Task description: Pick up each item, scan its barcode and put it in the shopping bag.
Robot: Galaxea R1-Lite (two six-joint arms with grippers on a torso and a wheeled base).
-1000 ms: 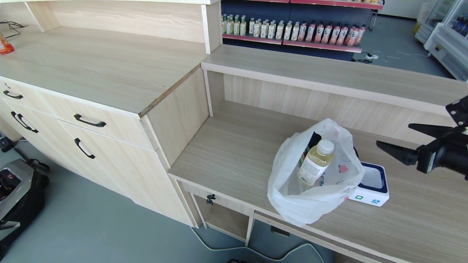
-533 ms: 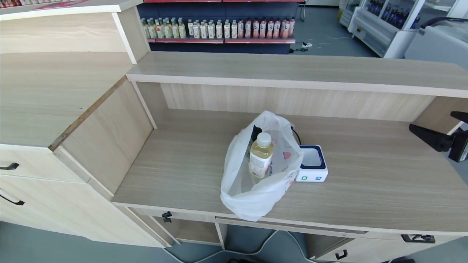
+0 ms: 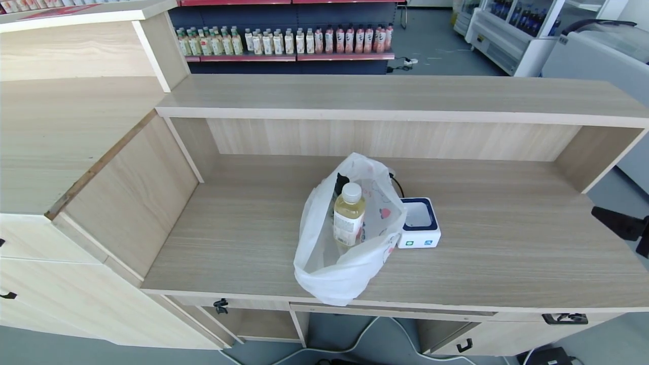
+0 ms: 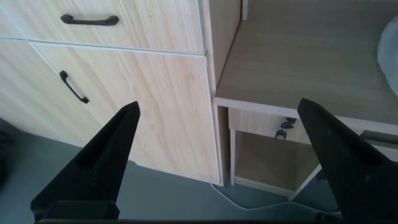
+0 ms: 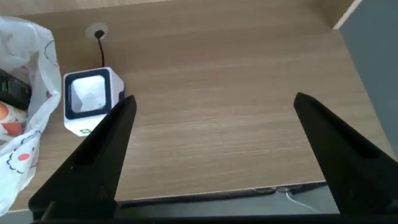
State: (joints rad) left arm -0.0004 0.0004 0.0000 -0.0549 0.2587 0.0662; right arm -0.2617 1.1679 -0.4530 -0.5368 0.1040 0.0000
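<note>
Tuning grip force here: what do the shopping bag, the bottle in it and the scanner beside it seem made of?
Shopping bag: thin translucent white plastic film; it crumples and sags. Bottle: likely clear plastic; yellowish liquid shows through, white cap. Scanner: probably hard, smooth white plastic with a dark blue rim.

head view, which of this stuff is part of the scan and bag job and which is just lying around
Part of the job:
shopping bag on the counter
bottle standing inside it
dark item behind the bottle, also in the bag
scanner beside the bag

Just around:
shelf of drinks behind the counter
cooler in the far corner
cupboard drawers on the left
</note>
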